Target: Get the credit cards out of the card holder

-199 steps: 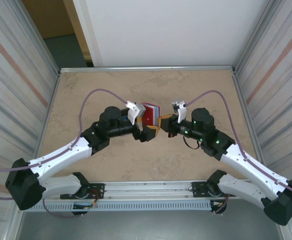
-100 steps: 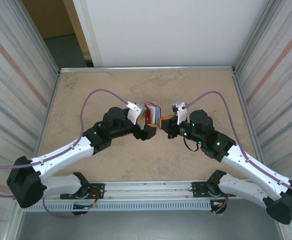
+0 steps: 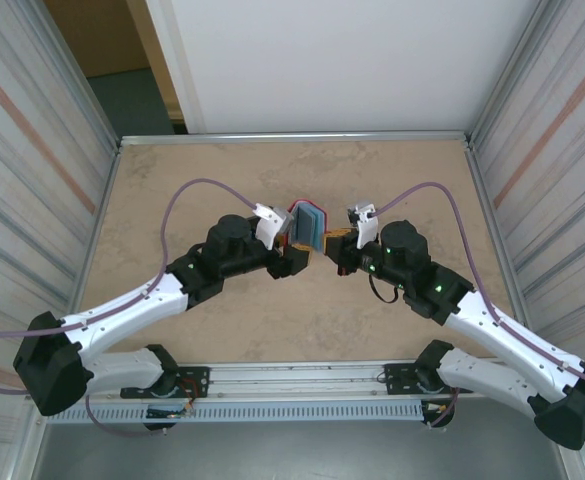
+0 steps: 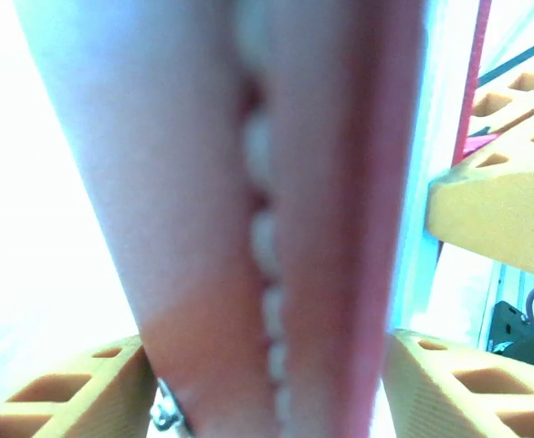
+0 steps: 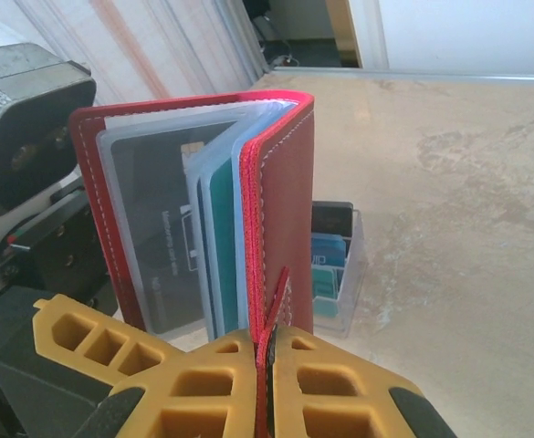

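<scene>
Jaws of the right gripper (image 5: 267,358) pinched on the tab edge of the card holder (image 5: 280,192), held upright between both arms, fanned open. Left gripper (image 4: 265,388) straddles the facing leaf; gripping or not, cannot tell. Left sits nearer the cards (image 5: 219,246)

A beige marbled tabletop (image 3: 222,170) fills the centre of the frame. A white panel (image 3: 332,60) stands at the top, and ribbed grey walls (image 3: 32,150) flank both sides.

Beige marbled table (image 3: 222,170), on it a small clear plastic box (image 5: 355,274) with cards (image 5: 329,257) inside
</scene>
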